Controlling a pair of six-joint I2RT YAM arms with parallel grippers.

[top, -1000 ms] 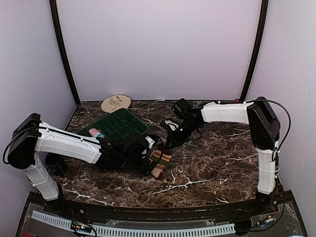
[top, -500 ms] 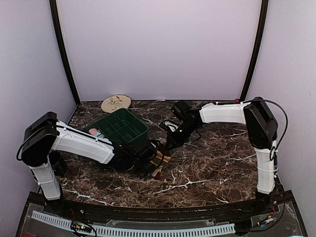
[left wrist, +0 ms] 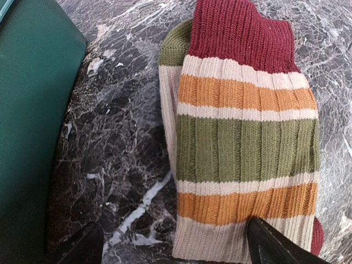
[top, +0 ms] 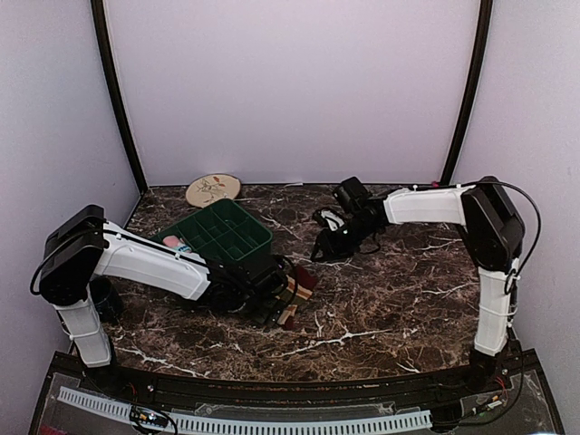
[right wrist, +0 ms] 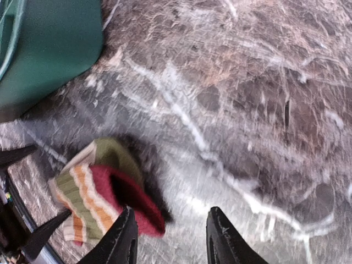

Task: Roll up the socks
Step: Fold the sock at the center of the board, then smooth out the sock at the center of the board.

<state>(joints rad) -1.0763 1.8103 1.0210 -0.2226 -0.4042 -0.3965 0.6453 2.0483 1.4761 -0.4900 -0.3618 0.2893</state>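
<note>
The striped sock (top: 297,292), with dark red, cream, orange and olive bands, lies flat on the marble table right of the green tray. In the left wrist view it (left wrist: 242,137) fills much of the right half of the frame. My left gripper (left wrist: 176,250) is open wide over its near end, with the right fingertip (left wrist: 275,247) above the cream edge; from above, the gripper (top: 281,304) sits at the sock's left side. My right gripper (top: 323,249) is open and empty, just beyond the sock's dark red cuff (right wrist: 126,198). The pink sock (top: 172,243) lies in the tray.
The green compartment tray (top: 237,234) stands left of the striped sock and close to my left arm; its corner shows in the wrist views (left wrist: 27,110) (right wrist: 49,44). A round patterned plate (top: 213,188) lies at the back left. Walls enclose the table.
My right gripper has drawn back from the striped sock, up and to the right. My left arm has moved in closer to the sock's left side. The sock stays in place.
</note>
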